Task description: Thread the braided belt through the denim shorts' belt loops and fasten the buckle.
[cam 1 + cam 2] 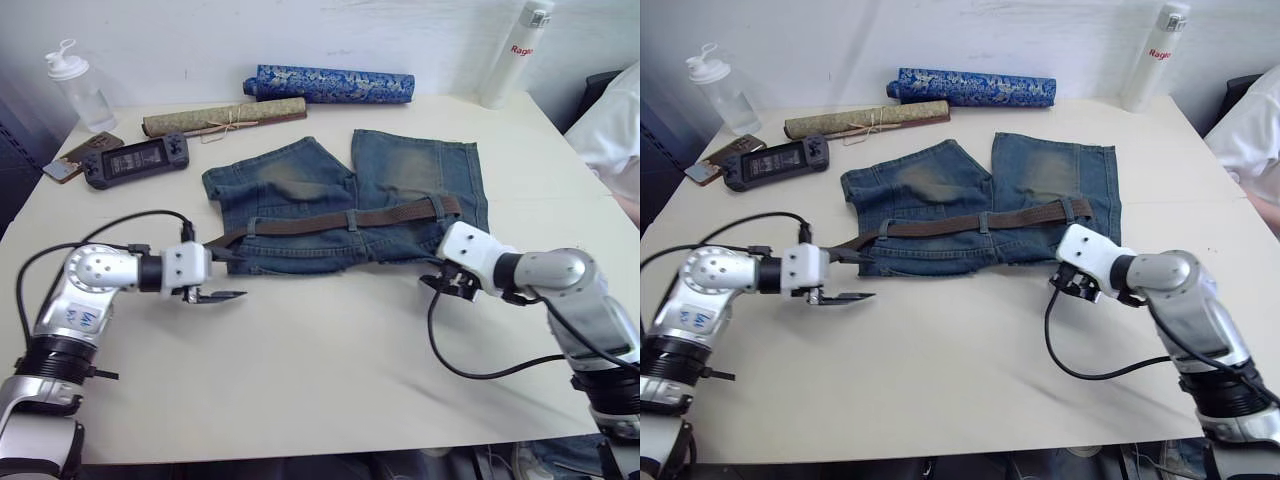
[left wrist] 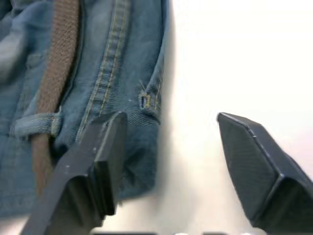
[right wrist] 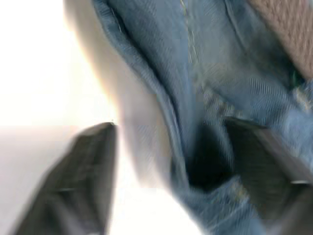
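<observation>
the braided belt (image 1: pixel 330 222) lies threaded across the denim shorts (image 1: pixel 400 180) mid-worktop. left claw (image 1: pixel 222 275) and right claw (image 3: pixel 171 161), both open and empty, flank the waistband; fastening likely comes next.

Both arms reach in from the lower corners of the head views, forearms bent inward toward the middle of the frame. The left gripper (image 1: pixel 222 275) sits left of centre, wrist level, its two black fingers (image 2: pixel 105 147) spread wide apart and pointing right. The right gripper (image 1: pixel 1072 285) sits right of centre, its white wrist housing angled down and to the left, a black cable looping below it; its fingers (image 3: pixel 83 166) also stand apart.
</observation>
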